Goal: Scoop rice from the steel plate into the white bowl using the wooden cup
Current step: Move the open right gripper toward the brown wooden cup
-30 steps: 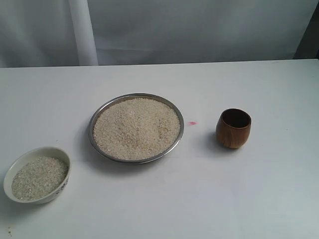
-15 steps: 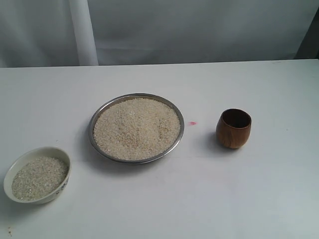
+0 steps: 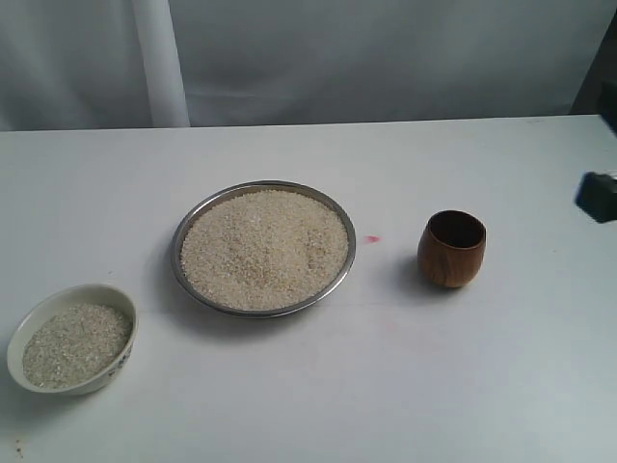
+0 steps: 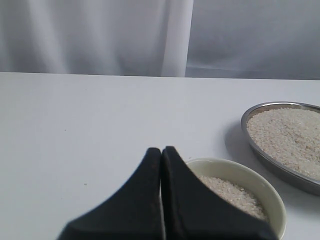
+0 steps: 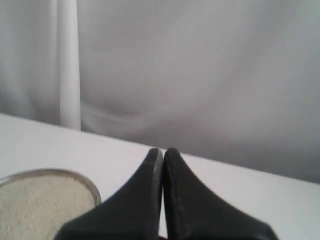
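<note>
Nearest, at the lower left of the exterior frame, the bowl already holds some rice. The left tool hangs just short of it, its two dark jaws pressed together on nothing. Further back, mid-frame, the plate lies heaped with rice. Right of it, past a small pink mark on the surface, the cup stands upright and apart from everything.

What is new: a dark part of the right arm shows at the right edge of the frame, where a moment ago there was none. Bowl, plate and cup lie just as they did. We judge that this arm is starting its reach for the cup, so the task is at its very beginning: no scoop is yet in hand. The right tool is closed and empty, so it must open before it can take the cup.

We find no brand, label or writing; the bowl's side bears only a faint dark pattern. Farthest back hangs a plain pale curtain.
</note>
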`<state>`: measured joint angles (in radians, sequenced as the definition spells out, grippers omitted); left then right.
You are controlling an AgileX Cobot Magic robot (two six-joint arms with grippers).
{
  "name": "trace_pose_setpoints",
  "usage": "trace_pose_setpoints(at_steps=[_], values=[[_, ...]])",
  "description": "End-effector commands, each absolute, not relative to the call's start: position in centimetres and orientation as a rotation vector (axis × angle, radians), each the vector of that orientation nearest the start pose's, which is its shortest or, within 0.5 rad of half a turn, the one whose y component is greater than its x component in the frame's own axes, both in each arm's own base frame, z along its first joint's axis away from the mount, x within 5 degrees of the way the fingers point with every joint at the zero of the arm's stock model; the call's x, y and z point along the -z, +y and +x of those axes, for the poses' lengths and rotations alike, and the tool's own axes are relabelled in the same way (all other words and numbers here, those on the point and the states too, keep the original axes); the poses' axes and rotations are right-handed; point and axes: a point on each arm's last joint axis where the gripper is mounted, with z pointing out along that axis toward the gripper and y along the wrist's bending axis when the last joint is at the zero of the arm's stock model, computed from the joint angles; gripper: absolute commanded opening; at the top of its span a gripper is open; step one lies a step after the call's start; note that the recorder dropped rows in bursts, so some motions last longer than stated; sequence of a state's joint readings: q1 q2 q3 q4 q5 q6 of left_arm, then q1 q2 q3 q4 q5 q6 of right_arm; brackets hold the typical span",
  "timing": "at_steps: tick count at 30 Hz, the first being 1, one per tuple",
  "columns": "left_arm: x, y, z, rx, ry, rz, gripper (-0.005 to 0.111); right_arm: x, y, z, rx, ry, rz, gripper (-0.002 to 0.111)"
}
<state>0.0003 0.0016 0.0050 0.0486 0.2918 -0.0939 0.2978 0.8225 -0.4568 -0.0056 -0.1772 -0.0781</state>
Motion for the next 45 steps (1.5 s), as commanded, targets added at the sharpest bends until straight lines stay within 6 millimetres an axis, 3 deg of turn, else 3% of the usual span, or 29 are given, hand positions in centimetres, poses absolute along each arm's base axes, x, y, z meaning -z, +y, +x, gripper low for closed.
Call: trace_pose_setpoints(at_steps=[1,9,17,26,32,45], values=[[-18.7,0.1,5.5,0.032,1.767,-0.053,0.000,-26.9,6.1,20.2,-0.133,1.805,-0.372,0.000],[-18.7,0.1,5.5,0.032,1.767,-0.053,0.000,-21.8,7.2,23.1,-0.134,1.949,-0.442,0.000],[-18.7,0.1,5.5,0.032,1.767,-0.053,0.000,-17.8,7.2,21.2,-0.220,1.859,-0.420,0.000],[-18.7,0.1,5.5,0.032,1.767,-0.053,0.000,-13.8,7.2,20.9,-0.231,1.983,-0.438,0.000],[-18.7,0.1,5.5,0.032,1.767,-0.053,0.000,-11.9,7.3,21.2,-0.241,2.031,-0.438,0.000],[-18.7,0.1,5.5,0.032,1.767,-0.053,0.000,-11.7,7.2,21.5,-0.232,2.032,-0.395,0.000]])
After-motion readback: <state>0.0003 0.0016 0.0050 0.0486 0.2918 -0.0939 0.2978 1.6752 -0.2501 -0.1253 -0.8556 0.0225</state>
